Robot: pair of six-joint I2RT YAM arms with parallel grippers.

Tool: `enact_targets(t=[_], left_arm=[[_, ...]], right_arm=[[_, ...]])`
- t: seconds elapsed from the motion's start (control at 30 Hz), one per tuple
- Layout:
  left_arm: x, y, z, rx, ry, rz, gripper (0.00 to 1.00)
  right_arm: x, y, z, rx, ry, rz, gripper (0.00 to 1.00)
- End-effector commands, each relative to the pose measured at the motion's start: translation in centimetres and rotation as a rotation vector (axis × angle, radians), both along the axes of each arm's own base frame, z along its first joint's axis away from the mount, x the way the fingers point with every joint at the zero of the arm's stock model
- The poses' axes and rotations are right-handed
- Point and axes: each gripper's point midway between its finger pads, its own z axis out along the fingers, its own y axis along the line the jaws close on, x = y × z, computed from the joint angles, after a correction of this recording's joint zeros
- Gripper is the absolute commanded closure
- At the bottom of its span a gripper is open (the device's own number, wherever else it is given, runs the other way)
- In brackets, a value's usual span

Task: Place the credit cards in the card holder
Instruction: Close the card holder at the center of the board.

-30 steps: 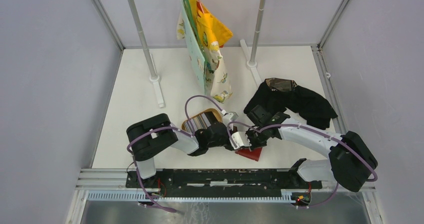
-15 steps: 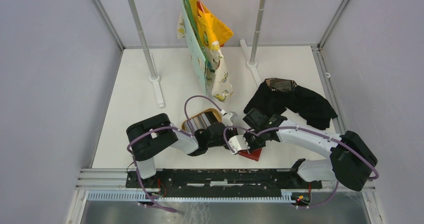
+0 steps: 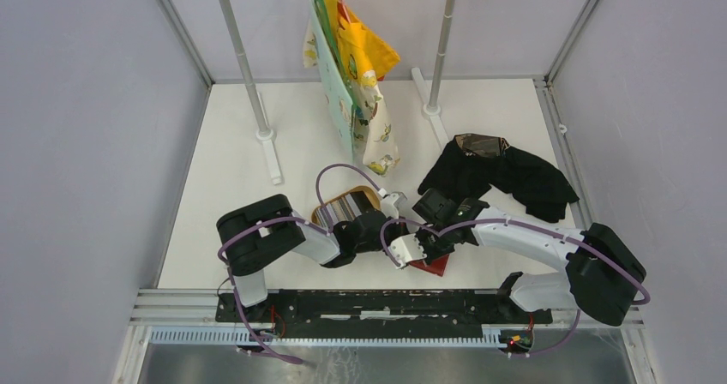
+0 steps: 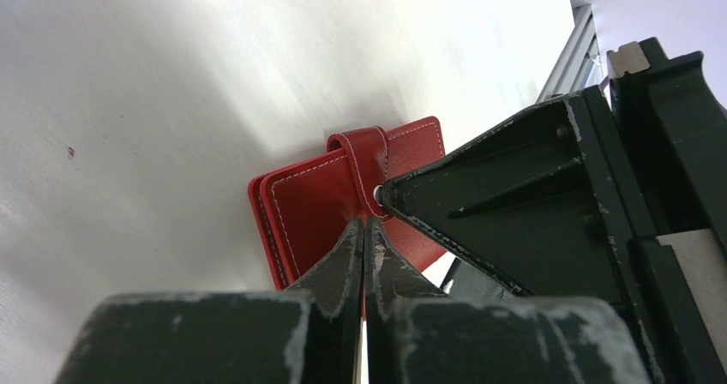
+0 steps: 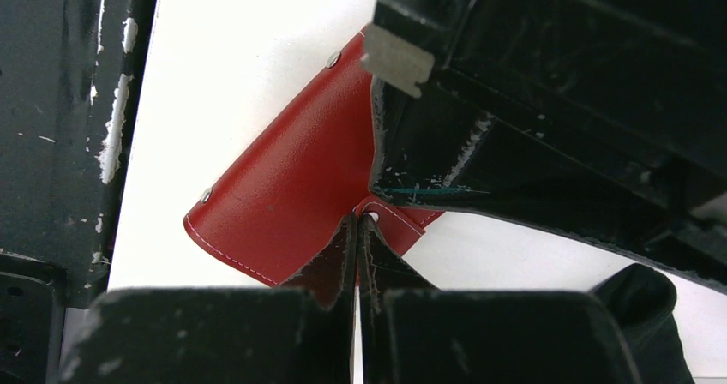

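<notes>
One red card holder (image 3: 433, 265) is lying at about five o'clock on the worktop (image 3: 231, 170). One tan oval tray (image 3: 324, 210) is sitting near six o'clock, holding silvery credit cards (image 3: 347, 201). They are overlapping and partly hidden under an arm, but there are more than three. One black cloth (image 3: 506, 174) is lying at three o'clock. Two rack poles are standing at the far side, the left pole (image 3: 244, 58) at eleven o'clock and the right pole (image 3: 443, 41) at one. One bunch of printed cloths (image 3: 356, 84) is hanging at twelve. Two arms are reaching in, the left arm (image 3: 266, 238) and the right arm (image 3: 549, 243), carrying two pincers: the left pincer (image 4: 363, 230) and the right pincer (image 5: 357, 225).
</notes>
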Motion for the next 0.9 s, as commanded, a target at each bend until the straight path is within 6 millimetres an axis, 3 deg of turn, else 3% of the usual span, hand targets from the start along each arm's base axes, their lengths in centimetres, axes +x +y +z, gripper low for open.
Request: enact_targets(t=[0.0,0.43,0.57,0.73,0.87], left_arm=[[0.3,-0.5,1.9,-0.072,-0.024,0.0,0.98],[0.5,0.2,2.3,-0.054,-0.044,0.014,0.98],[0.5,0.3,2.4,-0.049,-0.052,0.014,0.98],[0.5,0.2,2.6,-0.052,-0.056,0.008,0.98],[0.4,0.1,2.5,-0.053,-0.056,0.002,0.98]], right_arm=[[-4.2,-2.3,-3.8,-0.101,0.17,0.025,1.0],[-5.4,-2.8,-4.9,-0.165,0.189,0.076,1.0],[-5.4,-2.4,-4.5,-0.146,0.192,0.08,0.95],[-4.1,-0.6,-2.1,-0.013,0.197,0.026,0.83],[-2.4,0.7,1.1,0.172,0.184,-0.037,0.69]])
